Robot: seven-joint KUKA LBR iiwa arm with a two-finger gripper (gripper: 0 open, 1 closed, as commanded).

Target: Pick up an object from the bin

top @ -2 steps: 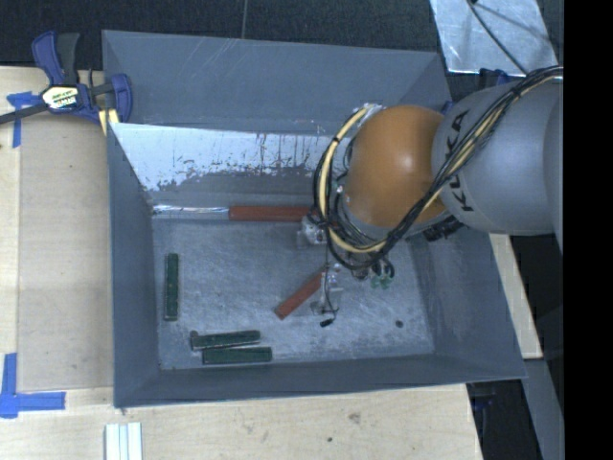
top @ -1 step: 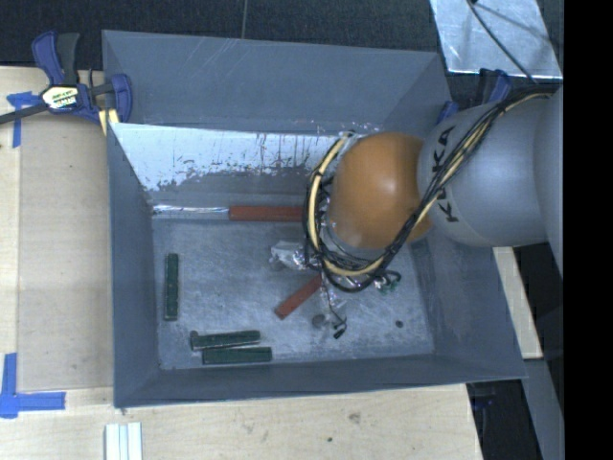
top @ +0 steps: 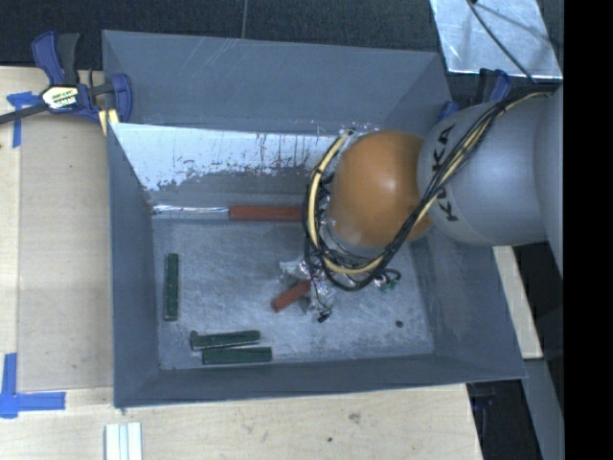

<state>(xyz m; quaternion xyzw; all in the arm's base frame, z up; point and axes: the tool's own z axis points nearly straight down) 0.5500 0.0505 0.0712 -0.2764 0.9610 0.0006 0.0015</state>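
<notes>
Nearest us, in the lower left of the bin, two dark green bars lie side by side, flat and nearly parallel. A third green bar lies lengthwise toward the left wall, well apart from them. All three look like stiff, straight-edged sticks with a dull finish.

At the middle of the frame the tool is down at the bin floor under the arm's orange cover. Its tip is just beside a short reddish-brown piece, which lies tilted on the speckled grey floor. We cannot tell whether the tool is wide or narrow, nor whether it has the piece.

We judge this piece to be light, rigid and not fragile, like a small stub of wood or plastic. Its smooth sides may slip, and a nudge could send it skidding over the metal. The best hold would be across its narrow width near the middle, so that it does not swing out.

Farther back, a long red-brown bar lies along the foot of the rear wall. That wall is bare metal, scratched and streaked.
</notes>
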